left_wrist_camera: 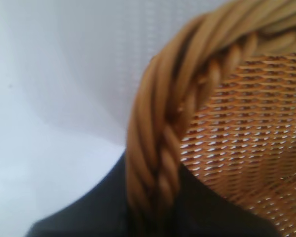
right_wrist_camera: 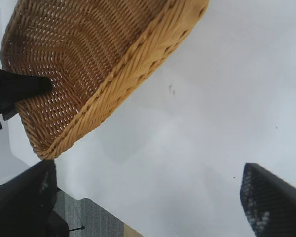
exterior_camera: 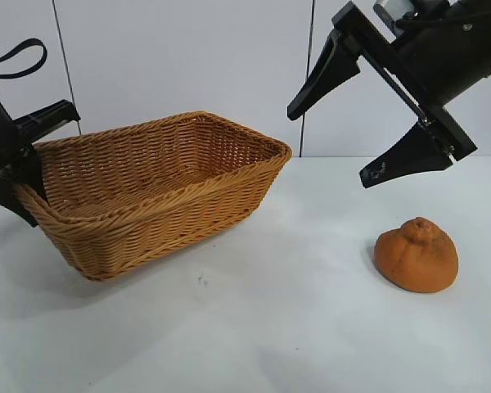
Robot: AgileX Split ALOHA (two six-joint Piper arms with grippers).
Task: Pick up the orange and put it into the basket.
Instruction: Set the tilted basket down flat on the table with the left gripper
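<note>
Exterior view: tan woven wicker basket (exterior_camera: 155,192) tilted, its left end raised off the white table (exterior_camera: 270,327).
Left gripper (exterior_camera: 24,160): jaws clamped on the basket's braided rim (left_wrist_camera: 158,148) at the left end, one finger (right_wrist_camera: 19,88) inside the wall.
Right gripper (exterior_camera: 376,115): hangs above the table, jaws spread wide, holding nothing.
Dull orange lumpy fruit (exterior_camera: 416,255): rests on the table below the right gripper, well apart from the basket.

Left hand (exterior_camera: 29,176) clamped low; right hand (exterior_camera: 356,123) raised, fingers spread.
</note>
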